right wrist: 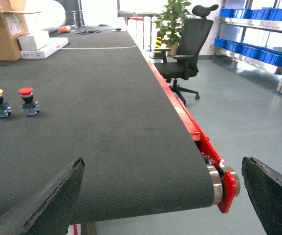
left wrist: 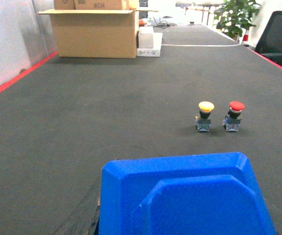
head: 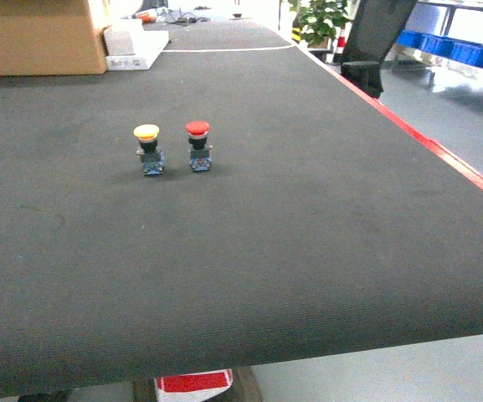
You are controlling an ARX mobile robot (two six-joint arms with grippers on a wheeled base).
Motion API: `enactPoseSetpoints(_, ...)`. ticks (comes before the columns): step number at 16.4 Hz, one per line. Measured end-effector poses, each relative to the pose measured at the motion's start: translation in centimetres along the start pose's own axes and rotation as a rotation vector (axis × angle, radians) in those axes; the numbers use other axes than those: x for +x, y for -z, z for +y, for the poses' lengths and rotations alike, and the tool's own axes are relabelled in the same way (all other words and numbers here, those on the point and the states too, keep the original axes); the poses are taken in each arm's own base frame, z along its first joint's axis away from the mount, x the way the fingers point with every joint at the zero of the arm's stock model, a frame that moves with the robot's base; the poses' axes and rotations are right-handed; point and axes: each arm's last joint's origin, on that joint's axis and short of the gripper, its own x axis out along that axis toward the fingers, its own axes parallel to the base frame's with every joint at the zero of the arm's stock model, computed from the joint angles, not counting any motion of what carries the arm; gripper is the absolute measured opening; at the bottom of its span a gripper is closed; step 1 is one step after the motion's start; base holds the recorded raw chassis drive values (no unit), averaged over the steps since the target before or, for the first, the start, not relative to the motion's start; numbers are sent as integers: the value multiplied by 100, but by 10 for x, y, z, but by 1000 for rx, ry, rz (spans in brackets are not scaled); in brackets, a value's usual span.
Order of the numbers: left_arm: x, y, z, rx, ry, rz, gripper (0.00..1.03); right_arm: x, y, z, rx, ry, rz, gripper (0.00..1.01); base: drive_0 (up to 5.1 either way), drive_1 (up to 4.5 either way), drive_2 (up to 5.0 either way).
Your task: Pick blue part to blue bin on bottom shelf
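The blue part [left wrist: 180,181], a bright-blue boxy block with bevelled edges, fills the bottom of the left wrist view. It sits between the jaws of my left gripper [left wrist: 184,218], which is shut on it; only a dark finger [left wrist: 84,220] shows beside it. Neither the part nor either gripper shows in the head view. My right gripper [right wrist: 162,196] hangs open over the belt's near right corner, fingers wide apart and empty. Far right, a metal rack carries rows of blue bins [right wrist: 246,50]; which one is the blue bin, and which tier is the bottom shelf, I cannot tell.
A yellow-capped push button [head: 148,149] and a red-capped one [head: 198,144] stand side by side on the dark conveyor belt [head: 266,251]. A cardboard box [head: 32,38] sits at the far left. A red rail [head: 442,155] edges the belt's right side; an office chair [right wrist: 187,49] stands beyond it.
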Motion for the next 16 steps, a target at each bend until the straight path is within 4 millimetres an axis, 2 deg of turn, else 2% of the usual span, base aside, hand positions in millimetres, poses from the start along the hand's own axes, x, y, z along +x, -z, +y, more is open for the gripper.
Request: enactPoseSetpoints(16, 0, 0, 0, 0, 0, 1, 44, 0, 0, 0, 0, 0, 0, 98, -163, -163, -163)
